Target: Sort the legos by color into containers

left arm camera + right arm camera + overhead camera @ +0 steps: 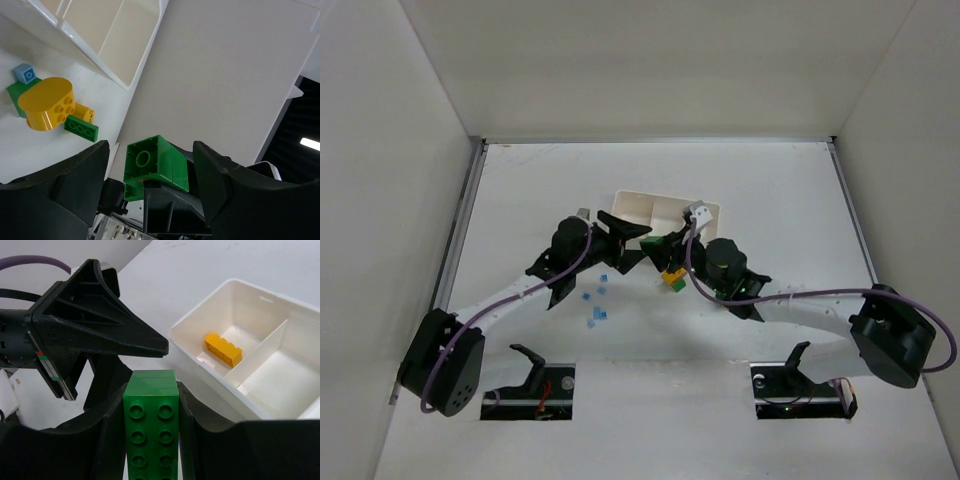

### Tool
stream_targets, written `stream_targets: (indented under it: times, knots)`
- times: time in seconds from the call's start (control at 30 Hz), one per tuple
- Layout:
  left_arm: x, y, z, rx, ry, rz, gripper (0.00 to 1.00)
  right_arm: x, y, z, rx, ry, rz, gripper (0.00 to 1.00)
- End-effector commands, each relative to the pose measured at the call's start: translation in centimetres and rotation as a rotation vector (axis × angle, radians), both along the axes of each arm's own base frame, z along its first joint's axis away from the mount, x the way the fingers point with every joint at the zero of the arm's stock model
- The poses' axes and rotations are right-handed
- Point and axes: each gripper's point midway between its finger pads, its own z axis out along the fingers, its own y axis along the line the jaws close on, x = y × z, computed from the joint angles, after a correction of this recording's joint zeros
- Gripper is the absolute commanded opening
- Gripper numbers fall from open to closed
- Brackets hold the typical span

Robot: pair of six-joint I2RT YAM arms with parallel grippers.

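My right gripper [152,385] is shut on a long green brick [151,425], held with its studs facing that gripper, just left of the white tray [195,365]. In the top view it [658,246] hangs in front of the tray [640,200]. My left gripper [150,146] is open, its fingers [65,190] on either side of that green brick [155,167] with a gap on both sides. In the top view the left gripper [630,238] faces the right one. One yellow-orange brick [222,350] lies in the tray's left compartment.
A pile lies on the table: a round yellow brick [47,102], a flat green brick [81,127] and a light-blue brick [25,73]; in the top view it [672,277] is under the right wrist. Several light-blue bricks [595,305] lie below the left arm.
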Motion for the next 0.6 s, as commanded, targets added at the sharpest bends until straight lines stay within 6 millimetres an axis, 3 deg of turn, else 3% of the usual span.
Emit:
stream_targets:
  times: [0.0, 0.33, 0.57]
  knots:
    - [-0.4, -0.8, 1.9, -0.084, -0.012, -0.022, 0.64, 0.6, 1.1, 4.7, 0.094, -0.121, -0.026, 0.26]
    - [0.2, -0.7, 1.4, -0.116, 0.014, 0.027, 0.48, 0.3, 2.1, 3.2, 0.063, -0.165, -0.105, 0.27]
    - [0.6, -1.0, 0.9, -0.128, 0.025, 0.037, 0.37, 0.8, 1.4, 2.7, 0.006, -0.237, -0.218, 0.29]
